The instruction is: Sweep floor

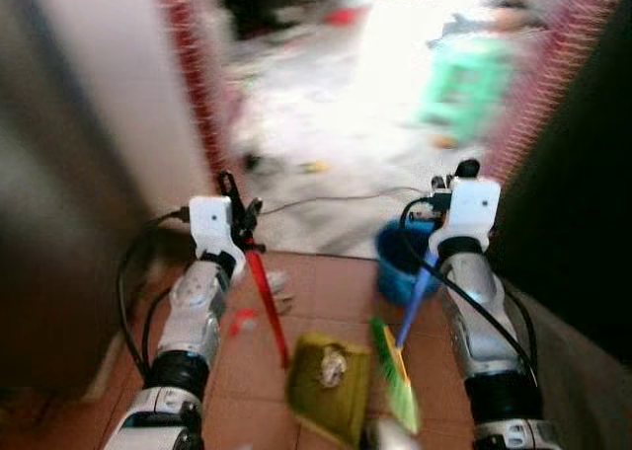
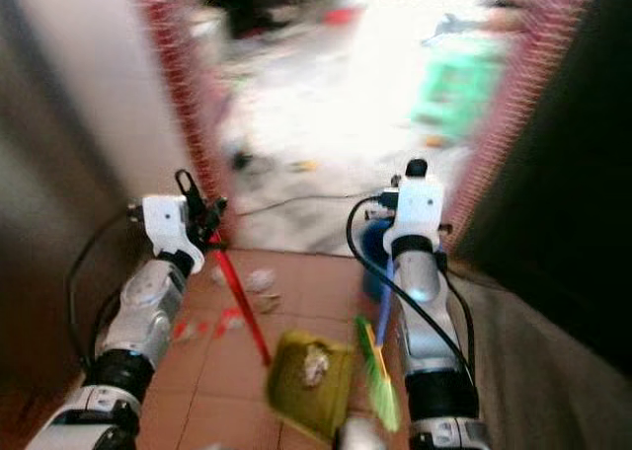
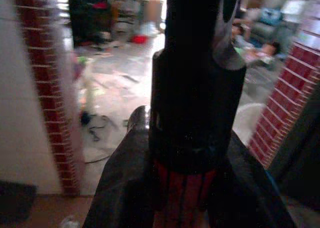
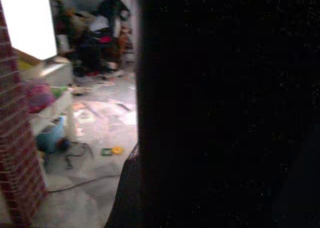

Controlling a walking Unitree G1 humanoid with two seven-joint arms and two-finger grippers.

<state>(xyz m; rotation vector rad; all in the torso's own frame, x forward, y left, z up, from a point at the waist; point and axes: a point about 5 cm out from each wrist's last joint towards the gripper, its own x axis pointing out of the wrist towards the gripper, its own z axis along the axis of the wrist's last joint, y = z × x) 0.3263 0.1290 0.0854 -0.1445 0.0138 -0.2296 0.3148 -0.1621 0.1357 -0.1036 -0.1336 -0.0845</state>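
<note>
While the head views are blurred, the layout reads clearly enough: the left gripper (image 1: 237, 213) is clenched on the red handle (image 1: 267, 307) of a dustpan (image 1: 329, 386), and the right gripper (image 1: 449, 195) is at the top of the blue handle (image 1: 415, 307) of a green-bristled broom (image 1: 395, 371). In the left wrist view the black fingers (image 3: 195, 88) close round the red ribbed shaft. The right wrist view is too dark to show how its fingers sit on the broom, so their state cannot be told.

Both tools hang down and inward from the raised grippers, so the pan and the bristles meet low in front of the robot, between the arms. The dustpan's handle slants from the left gripper down to the pan; the broom's runs from the right gripper down to the bristles, which lie just beside the pan's right edge. A pale crumpled scrap (image 1: 332, 368) already sits in the pan.

More litter (image 1: 276, 287) lies on the terracotta tiles (image 1: 336, 282) beyond the pan, nearer the left arm, with a blue bucket (image 1: 398, 262) by the doorway. Judging by this, the broom would have to reach across leftward to draw that litter in.
</note>
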